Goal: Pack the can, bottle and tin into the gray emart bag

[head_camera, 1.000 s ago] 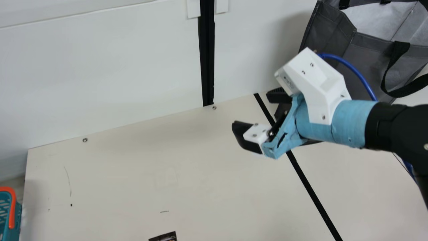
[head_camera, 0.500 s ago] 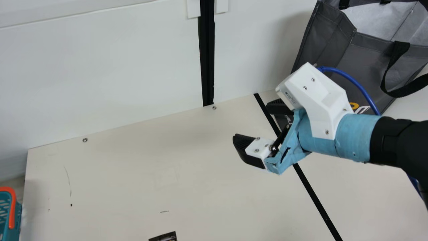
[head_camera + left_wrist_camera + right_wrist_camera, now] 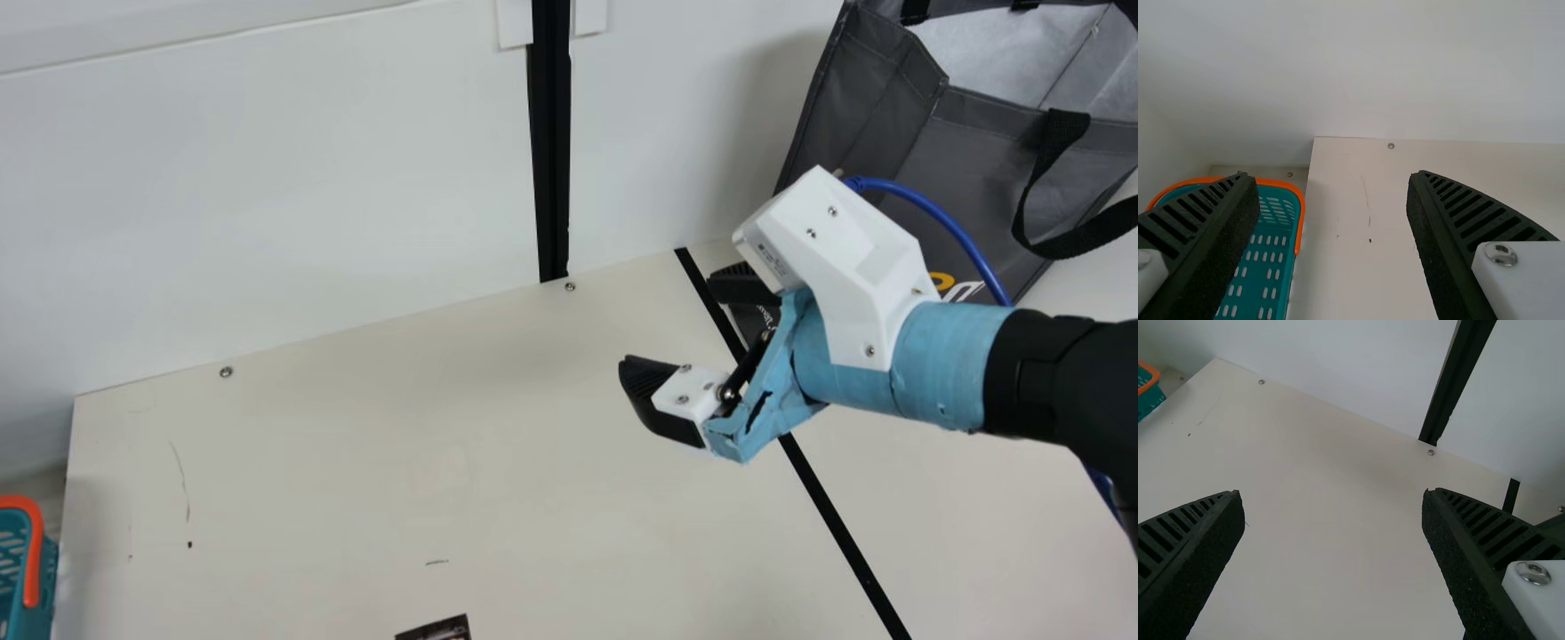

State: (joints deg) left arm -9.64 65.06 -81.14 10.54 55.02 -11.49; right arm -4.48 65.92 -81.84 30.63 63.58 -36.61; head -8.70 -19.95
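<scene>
Overhead, the right gripper (image 3: 671, 322) hung above the table (image 3: 356, 480), its fingers spread wide with nothing between them; in its own wrist view, the left gripper (image 3: 1331, 190) was likewise widely parted and empty; the bag (image 3: 987, 169) was at the main view's upper right, mouth agape, partly behind the right arm (image 3: 1049, 382); a teal basket (image 3: 20, 578) with an orange rim sat just beside the table, at lower left.

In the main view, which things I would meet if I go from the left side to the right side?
Teal basket → dark item at the bottom edge → black upright strip → right pincer → gray emart bag.
</scene>
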